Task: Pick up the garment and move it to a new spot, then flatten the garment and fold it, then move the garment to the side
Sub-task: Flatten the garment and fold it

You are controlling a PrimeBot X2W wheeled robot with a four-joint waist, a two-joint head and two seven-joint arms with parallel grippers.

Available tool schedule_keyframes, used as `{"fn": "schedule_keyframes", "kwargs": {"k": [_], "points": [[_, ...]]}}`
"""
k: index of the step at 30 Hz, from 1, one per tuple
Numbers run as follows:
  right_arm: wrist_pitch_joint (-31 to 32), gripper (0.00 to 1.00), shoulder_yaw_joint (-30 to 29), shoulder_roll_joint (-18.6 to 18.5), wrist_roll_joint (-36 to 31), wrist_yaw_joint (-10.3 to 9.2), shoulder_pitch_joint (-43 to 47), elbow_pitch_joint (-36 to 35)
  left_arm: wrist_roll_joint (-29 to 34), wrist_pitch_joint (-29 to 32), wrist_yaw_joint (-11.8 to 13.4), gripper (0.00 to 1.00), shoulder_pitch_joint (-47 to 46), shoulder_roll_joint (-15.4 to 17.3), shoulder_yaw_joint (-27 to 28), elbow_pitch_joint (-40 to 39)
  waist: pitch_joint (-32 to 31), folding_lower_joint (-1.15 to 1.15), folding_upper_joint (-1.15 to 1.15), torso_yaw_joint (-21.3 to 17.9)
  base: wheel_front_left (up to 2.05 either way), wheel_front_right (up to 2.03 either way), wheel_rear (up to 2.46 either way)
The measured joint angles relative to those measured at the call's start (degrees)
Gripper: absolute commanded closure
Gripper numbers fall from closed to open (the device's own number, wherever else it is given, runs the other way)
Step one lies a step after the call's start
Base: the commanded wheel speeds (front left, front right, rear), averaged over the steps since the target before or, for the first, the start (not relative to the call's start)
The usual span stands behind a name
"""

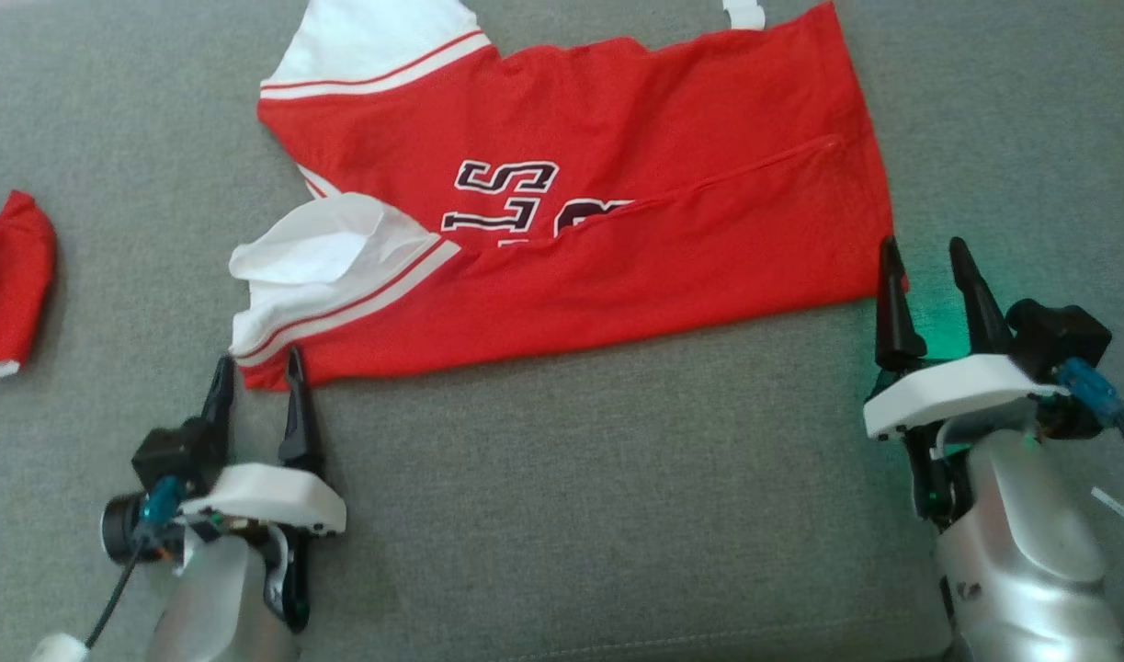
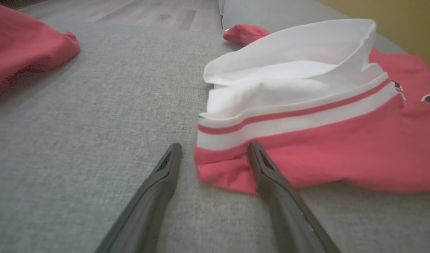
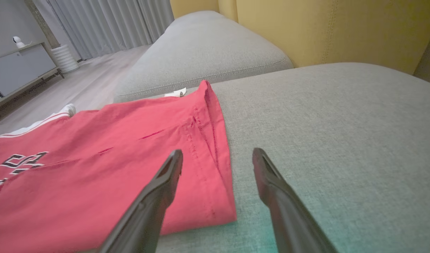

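Holding nothing: left gripper (image 1: 257, 357), fingers apart, astride sleeve corner of red garment (image 1: 663, 267). Likewise right gripper (image 1: 923, 243), fingers apart, astride hem corner on sofa cushion (image 1: 571, 515).

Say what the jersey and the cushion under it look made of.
Jersey: thin soft cloth, probably a knit, matte; it creases and drapes, with a stitched hem and ribbed-looking white bands. Cushion: grey woven upholstery, matte; a coarse weave grain shows.

this looks like a home living room. the surface is a grey sofa (image 3: 341, 123) with a yellow backrest (image 3: 341, 28); beyond it are pale curtains (image 3: 106, 21), a wooden floor (image 3: 95, 77) and a low white cabinet (image 3: 21, 66).
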Motion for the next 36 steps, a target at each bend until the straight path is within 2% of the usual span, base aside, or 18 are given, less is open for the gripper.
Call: {"fn": "schedule_keyframes", "kwargs": {"k": [3, 4, 5, 6, 7, 8, 9, 10, 12, 19, 26, 33, 34, 35, 36], "points": [[0.0, 0.0, -1.12, -0.04, -1.12, 0.0, -1.27, 2.3, -0.49, -0.05, -0.6, 0.02, -1.01, 0.02, -0.8, 0.6, 0.53, 0.0, 0.0, 0.37, 0.0, 0.0, 0.0], [0.0, 0.0, -1.66, -0.04, -1.49, 0.0, -2.01, 3.55, -1.22, -0.08, -0.88, 0.16, -1.38, 0.19, -1.78, 0.87, 0.75, -0.01, 0.0, 0.61, 0.0, 0.0, 0.0], [0.0, 0.0, -2.03, -0.04, -2.07, 0.0, -2.81, 5.08, -2.04, -0.44, -0.91, 0.37, -1.71, 0.33, -2.59, 1.11, 0.95, 0.0, 0.0, 0.88, 0.0, 0.0, 0.0], [0.0, 0.0, -2.16, -0.05, -2.37, 0.0, -3.68, 6.92, -2.91, -0.48, -0.92, 0.53, -2.04, 0.51, -3.6, 1.42, 1.16, 0.0, 0.0, 1.16, 0.0, 0.0, 0.0], [0.0, 0.0, -2.15, -0.07, -2.38, 0.0, -4.49, 8.86, -3.69, -0.48, -0.98, 0.73, -2.49, 0.6, -4.37, 1.83, 1.33, 0.0, 0.0, 1.45, 0.0, 0.0, 0.0], [0.0, 0.0, -1.97, -0.07, -2.37, 0.0, -5.16, 10.82, -4.34, -0.49, -1.12, 1.0, -2.92, 0.71, -5.34, 2.2, 1.46, 0.0, 0.0, 1.72, 0.0, 0.0, 0.0], [-0.15, 0.0, -1.68, -0.05, -2.33, 0.0, -5.71, 12.45, -4.88, -0.49, -1.44, 1.0, -3.16, 0.88, -6.26, 2.4, 1.57, 0.0, 0.0, 1.99, 0.0, 0.0, 0.0], [-0.63, 0.29, -1.44, -0.11, -2.11, 0.0, -6.15, 13.52, -5.49, -0.49, -1.46, 1.0, -3.42, 1.08, -7.23, 2.58, 1.63, -0.01, 0.0, 2.22, 0.0, 0.0, 0.0], [-0.77, 1.0, -0.68, -0.56, -0.45, 0.0, -7.11, 15.36, -6.43, -0.49, -1.47, 1.0, -3.78, 1.27, -8.33, 2.93, 1.54, -0.01, 0.0, 2.51, 0.0, 0.0, 0.0], [-0.66, 1.0, -2.31, -0.08, 0.08, 0.0, -4.94, 15.37, -8.09, 0.13, -1.52, 1.0, -2.83, 1.1, -10.17, 3.47, -1.25, 0.01, 0.0, 2.34, 0.0, 0.0, 0.0], [-0.66, 1.0, -4.74, 0.03, 0.1, 0.0, 5.02, 13.34, -9.0, 0.3, -2.33, 1.0, 6.7, 0.26, -12.46, 1.49, -7.37, 0.0, 0.0, 2.32, 0.0, 0.0, 0.0], [-0.48, 1.0, -6.13, 0.15, 0.1, 0.0, 11.95, 12.48, -8.96, 0.65, -1.85, 1.0, 14.46, 0.24, -14.05, -1.11, -12.34, -0.02, 0.0, 2.98, 0.0, 0.0, 0.0], [-0.44, 0.69, -6.3, 0.16, 0.12, 0.0, 12.21, 12.17, -8.86, 0.86, -1.77, 0.89, 14.76, 0.24, -14.22, -1.58, -12.46, -0.02, 0.0, 3.18, 0.0, 0.0, 0.0], [-0.41, 0.03, -6.52, 0.18, 0.24, 0.0, 12.27, 11.83, -8.49, 0.89, -1.42, 0.25, 14.89, 0.24, -14.32, -2.15, -12.38, -0.02, 0.0, 3.32, 0.0, 0.0, 0.0], [-0.41, 0.0, -6.66, 0.18, 0.42, 0.0, 12.24, 11.24, -8.0, 0.89, -1.31, 0.0, 14.86, 0.26, -14.32, -2.82, -12.15, -0.01, 0.0, 3.4, 0.0, 0.0, 0.0]]}}
